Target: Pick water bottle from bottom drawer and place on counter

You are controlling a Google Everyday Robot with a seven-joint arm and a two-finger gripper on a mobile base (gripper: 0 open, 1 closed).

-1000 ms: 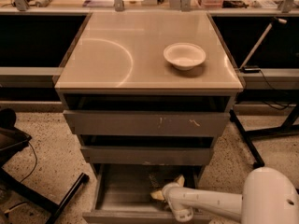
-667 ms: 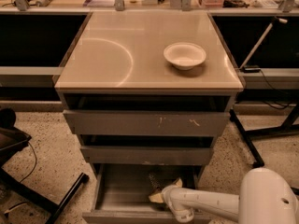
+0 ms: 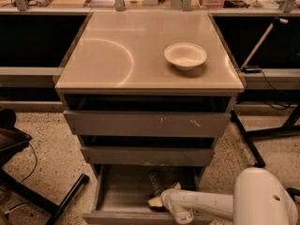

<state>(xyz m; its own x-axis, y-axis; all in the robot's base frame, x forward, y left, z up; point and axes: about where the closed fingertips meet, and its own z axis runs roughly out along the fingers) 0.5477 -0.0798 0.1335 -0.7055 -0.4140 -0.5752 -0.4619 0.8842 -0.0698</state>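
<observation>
Clearance matters: the pale gripper (image 3: pixel 157 197) is sunk in the deep grey metal bottom drawer (image 3: pixel 117 196), lower centre; its grip cannot be told, and the small clear plastic water bottle is partly hidden. A straight lift is advised.

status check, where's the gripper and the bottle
Gripper inside the open bottom drawer, right of middle. Water bottle partly visible there. White bowl sits on counter's right half.
</observation>
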